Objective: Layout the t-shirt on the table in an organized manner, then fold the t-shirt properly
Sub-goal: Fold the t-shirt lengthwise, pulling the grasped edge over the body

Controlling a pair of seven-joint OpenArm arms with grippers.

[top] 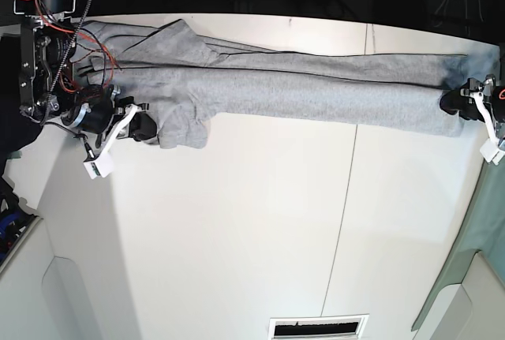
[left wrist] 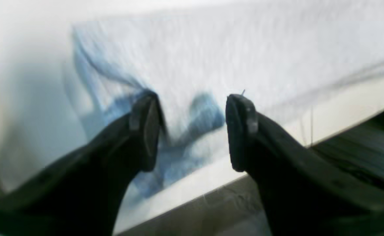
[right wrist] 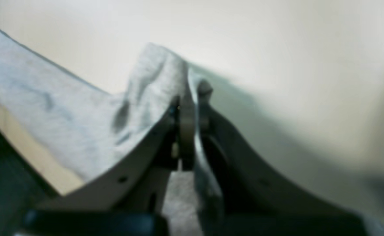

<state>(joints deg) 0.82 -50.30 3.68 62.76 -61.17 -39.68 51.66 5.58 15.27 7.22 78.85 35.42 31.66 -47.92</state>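
The grey t-shirt (top: pixel 300 91) lies stretched in a long, narrow band across the far part of the white table (top: pixel 252 222). In the base view my right gripper (top: pixel 146 127) is at the shirt's bunched left end. The right wrist view shows this gripper (right wrist: pixel 190 98) shut on a raised fold of the t-shirt (right wrist: pixel 64 108). My left gripper (top: pixel 461 103) is at the shirt's right end, near the table's corner. In the left wrist view the left gripper (left wrist: pixel 193 111) is open, its black fingers spread at the rumpled edge of the t-shirt (left wrist: pixel 244 49), with nothing pinched.
A thin dark seam (top: pixel 347 190) crosses the tabletop. The table's edge (left wrist: pixel 211 183) runs close under my left gripper. Red and black cables (top: pixel 47 24) hang on the arm base at the far left. A slotted vent (top: pixel 319 328) sits at the near edge.
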